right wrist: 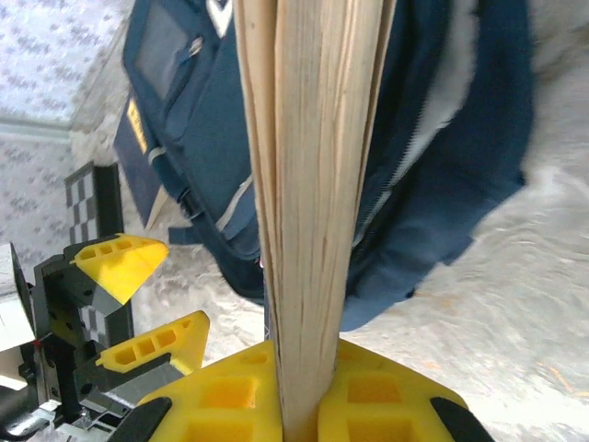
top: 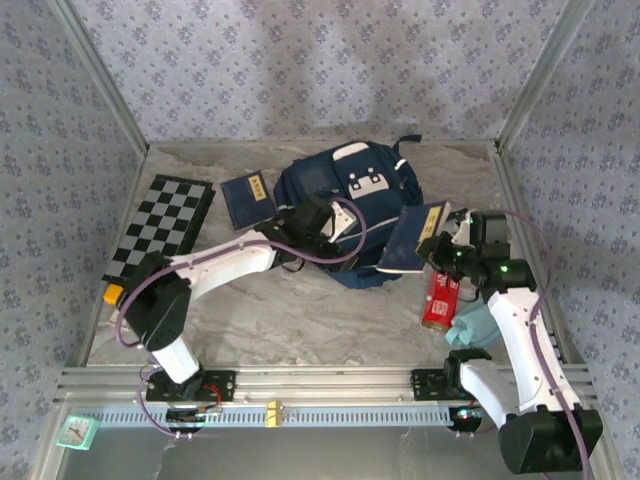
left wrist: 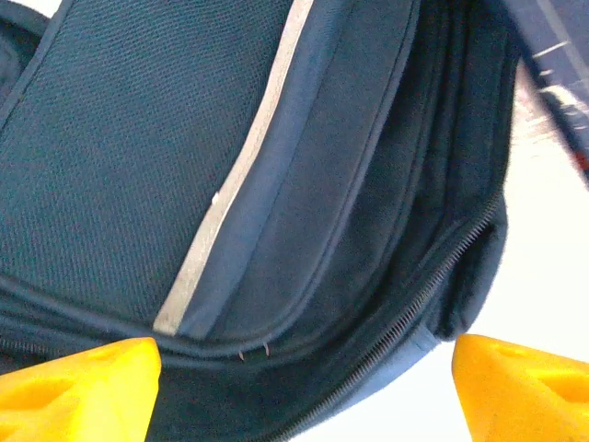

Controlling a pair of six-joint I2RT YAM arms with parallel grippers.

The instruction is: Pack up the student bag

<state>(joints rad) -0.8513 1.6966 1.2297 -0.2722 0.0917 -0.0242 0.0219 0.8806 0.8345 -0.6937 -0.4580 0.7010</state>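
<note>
Bag lies front up near the middle of the counter's far edge, white patches showing, with both arms reaching to it from the near side. The right hand pinches a blue-covered book between its fingers and holds it on edge just beside the bag's right side, where the zip looks parted. The left hand hangs at the bag's near left side with its yellow fingers spread wide and nothing between them, striped fabric and a run of zip close beneath. A second book lies just beside the bag's left side, a chessboard along the left edge and a red can toward the right edge. The step in hand appears to be getting the held book into the bag. Done well, that likely means the left hand taking the flap by the zip and lifting it so the mouth gapes. The right hand would turn the book in line with the opening, lead with a narrow edge, and let go only once most of it is inside. A skewed entry could catch a corner on the zip or shove the soft bag away.
</note>
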